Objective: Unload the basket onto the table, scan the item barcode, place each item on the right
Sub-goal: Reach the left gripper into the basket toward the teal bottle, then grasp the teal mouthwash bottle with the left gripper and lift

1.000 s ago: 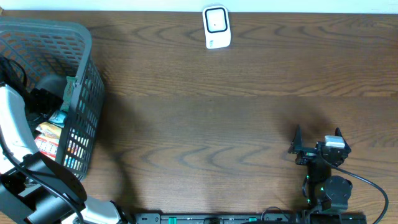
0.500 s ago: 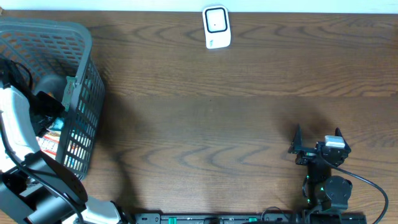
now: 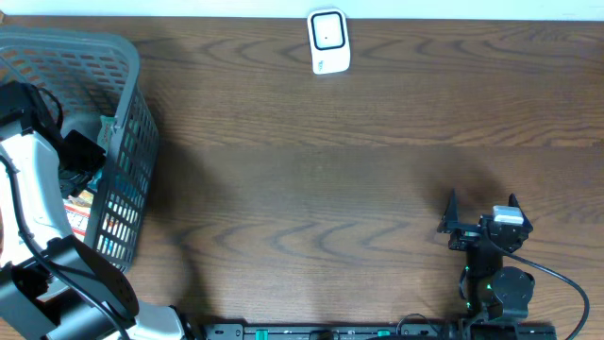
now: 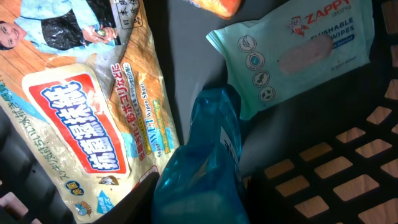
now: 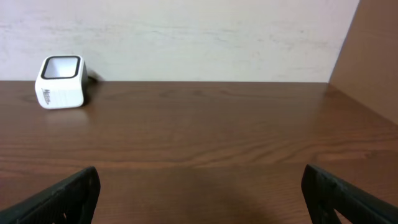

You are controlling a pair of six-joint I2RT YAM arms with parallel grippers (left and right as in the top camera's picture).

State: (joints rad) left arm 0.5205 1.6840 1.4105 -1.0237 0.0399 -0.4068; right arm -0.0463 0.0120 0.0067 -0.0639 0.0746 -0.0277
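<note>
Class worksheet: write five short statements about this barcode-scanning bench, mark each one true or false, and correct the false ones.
1. The white scanner stands on the table, outside the basket. True.
2. The right hand grips a packet. False: it is open and empty.
3. The wipes pack lies inside the basket. True.
4. The left hand hangs over the scanner. False: it is down in the basket, at the table's left end.
5. A blue packet lies next to the snack bag with Japanese print. True.
</note>
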